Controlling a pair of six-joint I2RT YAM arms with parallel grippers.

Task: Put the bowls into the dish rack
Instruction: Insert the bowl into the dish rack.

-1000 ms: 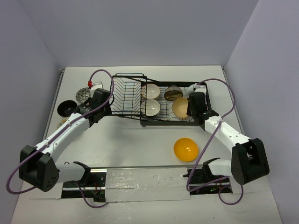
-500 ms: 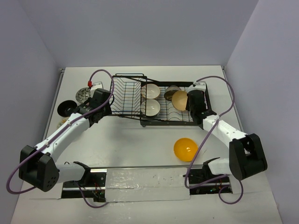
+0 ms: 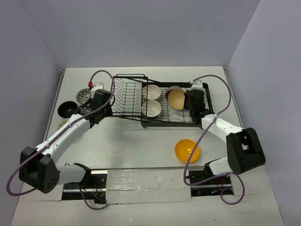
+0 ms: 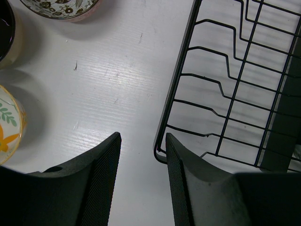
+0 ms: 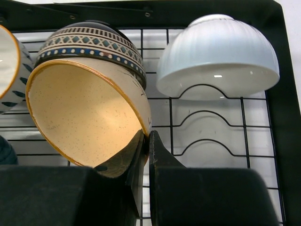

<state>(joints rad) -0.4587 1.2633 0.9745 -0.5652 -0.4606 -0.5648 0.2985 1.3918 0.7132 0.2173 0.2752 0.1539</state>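
Right pincer (image 5: 146, 136) is clamped hard on the cream speckled bowl with an orange rim (image 5: 89, 113), one finger inside the wall, one outside. That bowl is tipped on its side, mouth to the left in my wrist view, over the flat grid part of the black wire dish rack (image 5: 211, 127). Right behind it sits a round bowl with a blue diamond band (image 5: 94, 40); whether the two touch, I can't tell. Off to the right a white ribbed bowl (image 5: 218, 54) lies upside down on the wires, apart from the one I'm holding

From above, a plain white bowl (image 3: 151, 91) and a second one (image 3: 152, 108) sit mouth up mid-rack, one behind the other. The bright orange-yellow bowl (image 3: 187, 150) is out on the white surface (image 4: 108, 80), on the near side of the rack and well apart from it

Left pincer (image 4: 142, 141) is down at the rack's left near corner, jaws partway apart and gripping nothing I can see. The corner wire runs just beside one finger (image 4: 181, 183); contact, I can't tell. Outside the rack on that side are a floral-patterned bowl (image 4: 61, 7), a black bowl (image 4: 4, 28) and a bowl painted with a yellow flower and green leaves (image 4: 9, 125)
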